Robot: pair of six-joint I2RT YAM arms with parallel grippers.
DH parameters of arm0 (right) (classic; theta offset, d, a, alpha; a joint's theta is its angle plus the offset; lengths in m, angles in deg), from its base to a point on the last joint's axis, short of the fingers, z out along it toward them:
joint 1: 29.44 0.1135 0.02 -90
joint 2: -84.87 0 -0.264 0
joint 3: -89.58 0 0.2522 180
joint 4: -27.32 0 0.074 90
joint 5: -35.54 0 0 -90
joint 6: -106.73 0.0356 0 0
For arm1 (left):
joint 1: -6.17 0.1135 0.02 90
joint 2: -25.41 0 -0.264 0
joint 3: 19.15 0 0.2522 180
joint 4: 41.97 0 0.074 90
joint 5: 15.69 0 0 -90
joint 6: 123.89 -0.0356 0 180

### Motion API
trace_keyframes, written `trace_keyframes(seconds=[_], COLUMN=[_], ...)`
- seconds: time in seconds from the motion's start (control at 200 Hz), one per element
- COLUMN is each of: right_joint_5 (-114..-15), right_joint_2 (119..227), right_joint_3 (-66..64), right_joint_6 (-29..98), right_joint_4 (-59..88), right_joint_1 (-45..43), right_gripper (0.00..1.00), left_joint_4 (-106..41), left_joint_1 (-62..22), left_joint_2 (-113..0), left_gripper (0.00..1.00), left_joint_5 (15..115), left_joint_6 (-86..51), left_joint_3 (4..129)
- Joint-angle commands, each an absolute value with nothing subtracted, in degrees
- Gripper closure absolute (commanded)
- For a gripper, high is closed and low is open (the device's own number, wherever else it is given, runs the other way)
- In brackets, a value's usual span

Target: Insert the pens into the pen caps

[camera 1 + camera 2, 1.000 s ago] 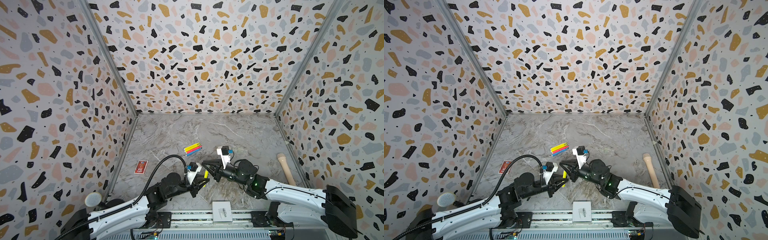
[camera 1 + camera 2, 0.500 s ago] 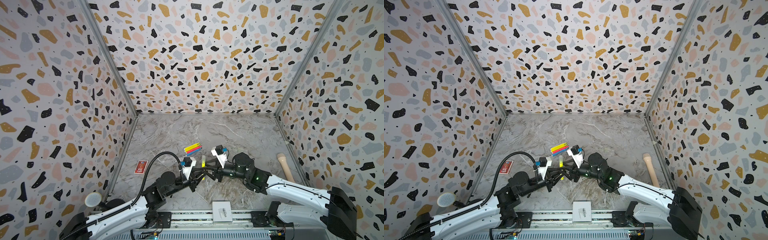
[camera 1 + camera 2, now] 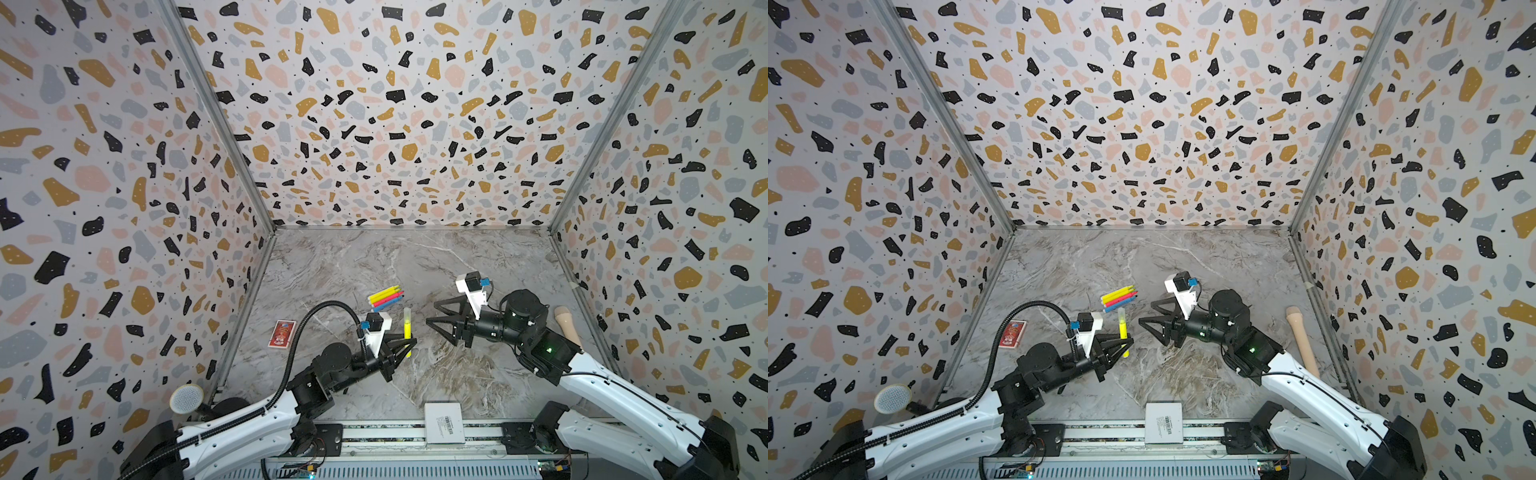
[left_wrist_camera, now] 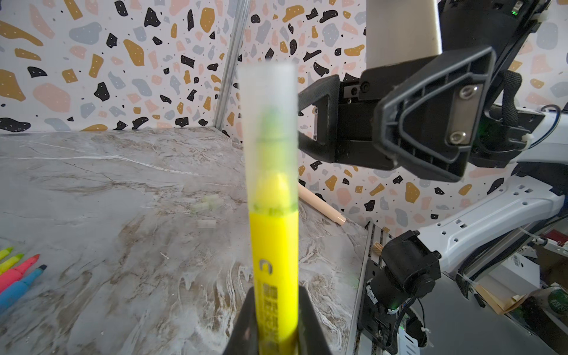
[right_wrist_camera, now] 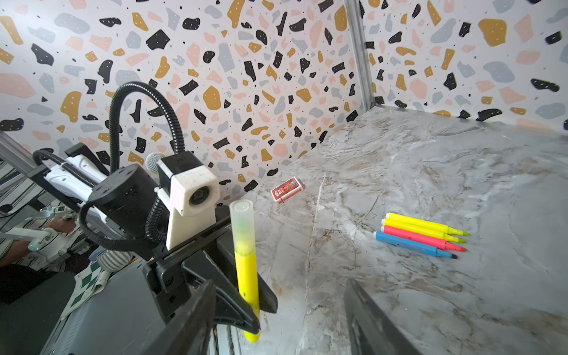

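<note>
The left claw (image 3: pixel 409 345), lower centre-left in both top views, is clamped tight on the lower barrel of a yellow pen (image 3: pixel 407 330). The pen stands roughly upright, and its bottom end pokes out below the fingers. A frosted clear cap (image 4: pixel 270 116) covers its tip. In the left wrist view the tip sits well inside the cap and the cap's rim meets the yellow barrel, so I judge it seated, or nearly so.

The pen looks light, stiff and smooth. A round plastic barrel like this can slide or pivot in a pinch when pushed along its length. The best hold is across the lower barrel with the cap end left free, as it is here. The cap looks thin-walled and should be taken lightly by its sides.

Just above the held pen and a little to its left in both top views, four loose pens (image 3: pixel 385 298) lie side by side on the bench (image 3: pixel 457 257). Two are yellow, one pink-red and one blue, and the right wrist view shows their tips bare. They are near the left claw but apart from it.

At centre right, the right claw (image 3: pixel 431 313) has its jaws spread wide and holds nothing. It points at the pen's capped end, close to it but not touching. A beige handle (image 3: pixel 567 324) lies at far right by the wall.
</note>
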State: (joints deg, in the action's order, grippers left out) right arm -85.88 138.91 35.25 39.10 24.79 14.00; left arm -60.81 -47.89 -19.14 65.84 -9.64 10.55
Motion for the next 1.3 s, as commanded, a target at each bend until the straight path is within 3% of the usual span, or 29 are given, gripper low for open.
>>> trace_keyframes(seconds=[0.0,0.17,0.601,0.691,0.871,0.936,0.961,1.031,1.066,1.141,1.292], right_joint_5=[-91.78,-93.76,-96.29,-96.19,-95.32,-93.98,-93.57,-91.91,-90.96,-88.66,-78.74], right_joint_2=[140.83,144.04,151.05,151.96,152.89,152.81,152.75,153.23,153.56,154.77,161.92], right_joint_3=[33.33,33.24,32.66,32.66,32.41,32.33,32.24,31.37,30.65,28.31,18.85], right_joint_6=[38.39,38.45,39.48,39.77,40.52,40.58,40.52,39.75,39.10,36.98,32.15], right_joint_4=[25.03,26.69,32.03,33.04,34.04,33.96,33.74,31.78,30.33,25.96,10.97], right_joint_1=[14.06,14.41,16.58,17.04,17.13,17.05,17.05,16.59,16.23,15.04,10.25], right_gripper=[0.36,0.44,0.51,0.59,0.90,0.92,0.92,0.92,0.92,0.92,0.92], left_joint_4=[-65.89,-66.82,-67.83,-68.40,-68.69,-67.89,-67.26,-64.20,-62.47,-57.24,-52.13], left_joint_1=[-47.66,-47.71,-47.71,-47.71,-47.71,-47.71,-47.71,-47.71,-47.71,-47.71,-47.71], left_joint_2=[-20.62,-22.88,-24.84,-25.17,-25.24,-24.96,-24.87,-24.57,-24.45,-24.26,-23.88], left_gripper=[1.00,1.00,1.00,1.00,1.00,1.00,0.91,0.52,0.40,0.32,0.31], left_joint_5=[64.92,64.30,63.87,63.63,64.00,64.98,65.79,69.73,72.37,79.43,85.35], left_joint_6=[-8.97,-8.84,-8.95,-8.84,-8.50,-8.48,-8.49,-8.23,-7.91,-6.73,-4.08], left_joint_3=[10.65,11.45,12.23,12.27,12.16,12.17,12.19,12.40,12.44,12.61,10.95])
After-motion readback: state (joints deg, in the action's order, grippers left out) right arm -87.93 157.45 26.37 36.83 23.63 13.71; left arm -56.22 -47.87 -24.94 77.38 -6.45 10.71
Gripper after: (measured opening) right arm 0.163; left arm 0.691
